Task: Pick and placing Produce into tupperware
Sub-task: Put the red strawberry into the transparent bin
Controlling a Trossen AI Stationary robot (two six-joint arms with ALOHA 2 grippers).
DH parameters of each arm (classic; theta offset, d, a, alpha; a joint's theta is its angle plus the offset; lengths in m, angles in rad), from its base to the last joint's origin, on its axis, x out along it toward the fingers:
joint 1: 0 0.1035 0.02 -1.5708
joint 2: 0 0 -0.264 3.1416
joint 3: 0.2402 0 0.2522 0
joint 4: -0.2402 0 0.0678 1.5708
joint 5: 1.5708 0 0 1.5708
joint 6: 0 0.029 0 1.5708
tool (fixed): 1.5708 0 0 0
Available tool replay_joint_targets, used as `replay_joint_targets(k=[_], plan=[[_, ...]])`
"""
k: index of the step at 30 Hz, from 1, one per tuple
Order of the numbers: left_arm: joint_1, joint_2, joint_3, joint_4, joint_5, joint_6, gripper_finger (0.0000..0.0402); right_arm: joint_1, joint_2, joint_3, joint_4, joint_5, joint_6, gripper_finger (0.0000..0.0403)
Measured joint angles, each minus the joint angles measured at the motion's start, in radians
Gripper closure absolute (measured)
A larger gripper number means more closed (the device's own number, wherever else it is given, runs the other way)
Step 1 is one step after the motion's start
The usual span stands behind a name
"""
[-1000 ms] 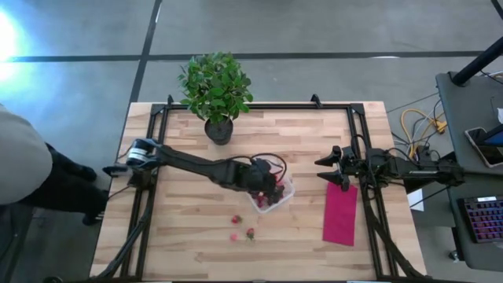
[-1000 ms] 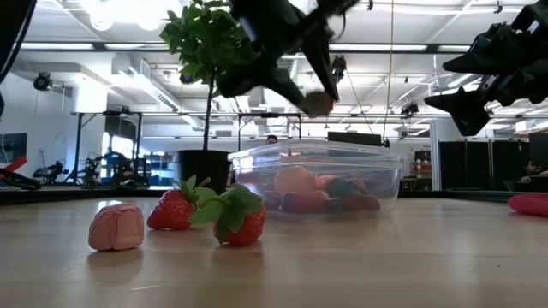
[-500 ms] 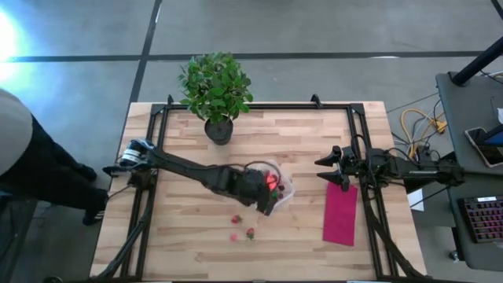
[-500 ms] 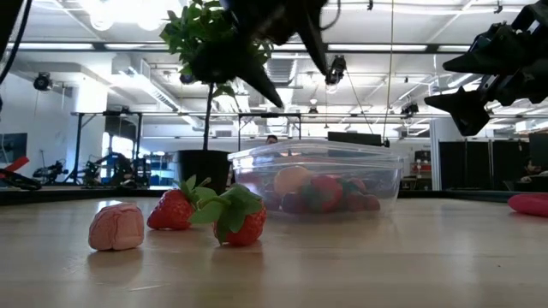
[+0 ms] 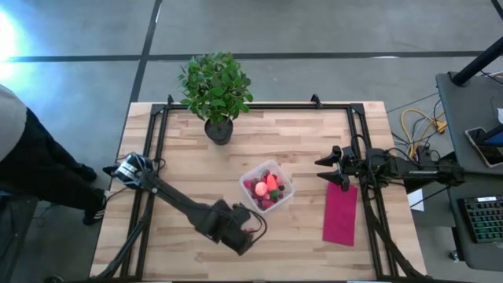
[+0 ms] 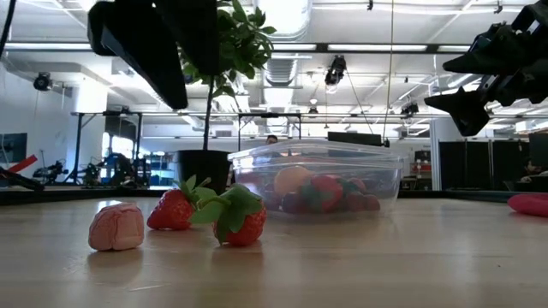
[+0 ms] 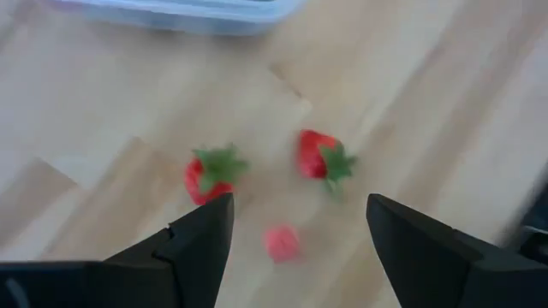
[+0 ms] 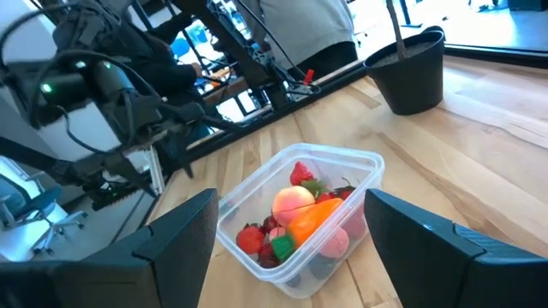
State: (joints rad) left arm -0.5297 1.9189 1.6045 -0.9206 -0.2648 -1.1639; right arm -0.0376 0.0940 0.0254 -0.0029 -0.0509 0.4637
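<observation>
The clear tupperware [image 5: 267,187] stands mid-table on its base and holds several red, pink and orange pieces of produce [image 8: 295,214]. Two strawberries [image 7: 210,175] [image 7: 318,156] and a pink piece [image 7: 281,242] lie loose on the wood nearer the front edge, also seen in the low view [image 6: 240,218]. My left gripper [image 7: 300,224] hangs open above these loose pieces and hides them in the high view [image 5: 244,229]. My right gripper [image 5: 330,170] waits open, right of the tupperware and raised off the table.
A potted plant [image 5: 216,86] stands at the far edge, behind the tupperware. A magenta cloth [image 5: 340,212] lies flat on the right, below my right gripper. A person [image 5: 20,157] stands beyond the table's left edge. Bare wood surrounds the loose produce.
My left gripper opened above the tupperware and let go of a red fruit, which now lies inside with the others. The gripper then went toward the table's near edge and a little left, and now hangs over the loose strawberries.
</observation>
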Motion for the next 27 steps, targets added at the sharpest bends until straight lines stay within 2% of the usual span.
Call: replay_joint_targets(k=[5, 9, 21, 27], plan=[[0.002, 0.047, -0.022, -0.009, -0.069, 0.115, 0.0149, 0.0, 0.0, 0.0, 0.0, 0.0, 0.0, 0.0117], [0.0, 0.09, -0.044, -0.006, -0.057, 0.225, 0.0149, 0.0, -0.001, 0.0, 0.0, 0.0, 0.0, 0.0117], [0.01, 0.121, -0.074, 0.003, -0.084, 0.234, 0.0149, 0.0, 0.0, 0.0, 0.0, 0.0, 0.0, 0.0117], [0.039, 0.108, -0.131, 0.033, -0.056, 0.151, 0.0149, 0.0, 0.0, 0.0, 0.0, 0.0, 0.0, 0.0117]])
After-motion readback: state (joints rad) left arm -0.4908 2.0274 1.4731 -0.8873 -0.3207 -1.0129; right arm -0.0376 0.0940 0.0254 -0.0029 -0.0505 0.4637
